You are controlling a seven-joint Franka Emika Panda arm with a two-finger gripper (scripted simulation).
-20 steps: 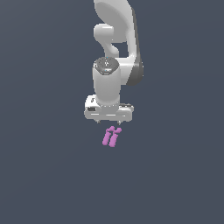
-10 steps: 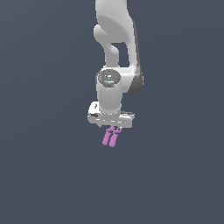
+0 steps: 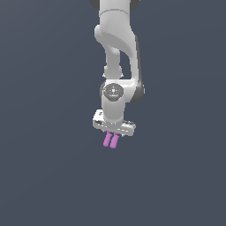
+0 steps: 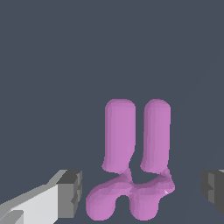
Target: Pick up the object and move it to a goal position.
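Gripper points down, white hand tilted slightly, lower toward the exterior view's right. The object, pink-purple, sits directly under the hand, its two parallel cylinders sticking out below and angled a little toward the exterior view's left. Its upper part is hidden behind the hand in that view. Wrist view: the object lies between the two fingers, two stubby cylinders side by side with a narrow gap, joined at one end by a lumpy bridge with two rounded lobes. The fingers stand apart, one on each side, and both pads show a clear gap to the object, so the gripper reads as open, not clamped on it. The far finger is only partly in frame at the edge. Background is uniform dark grey-blue in both views; cannot tell whether the object rests on a surface or where that surface is.
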